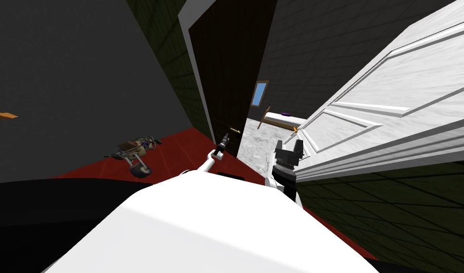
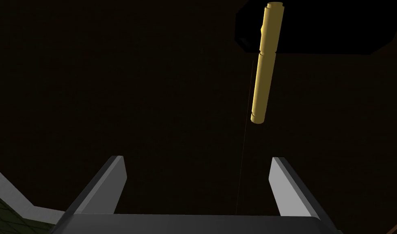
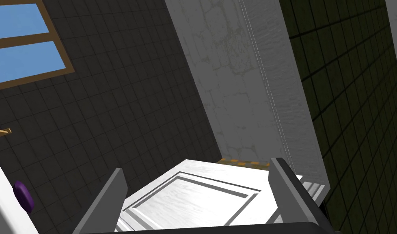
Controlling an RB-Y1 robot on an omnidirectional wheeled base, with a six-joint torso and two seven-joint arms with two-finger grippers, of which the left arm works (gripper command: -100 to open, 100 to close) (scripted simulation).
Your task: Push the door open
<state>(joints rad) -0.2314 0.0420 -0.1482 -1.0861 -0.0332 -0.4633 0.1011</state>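
White panelled door (image 1: 368, 109): ajar at right, pale bedroom floor (image 1: 255, 142) beyond. Dark door (image 1: 226, 71): left of gap. Right gripper (image 1: 289, 144): jaws open, just beside white door's face. Left gripper (image 1: 225, 138): jaws open, near gold handle (image 2: 264, 65).

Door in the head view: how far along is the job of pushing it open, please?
Done: the white door stands ajar, and a bed shows through the gap. In hand: the right gripper, open, is at that door's edge, though contact is unclear. The left gripper, open, faces the dark door near its handle. Left: push the white door wider, I think.
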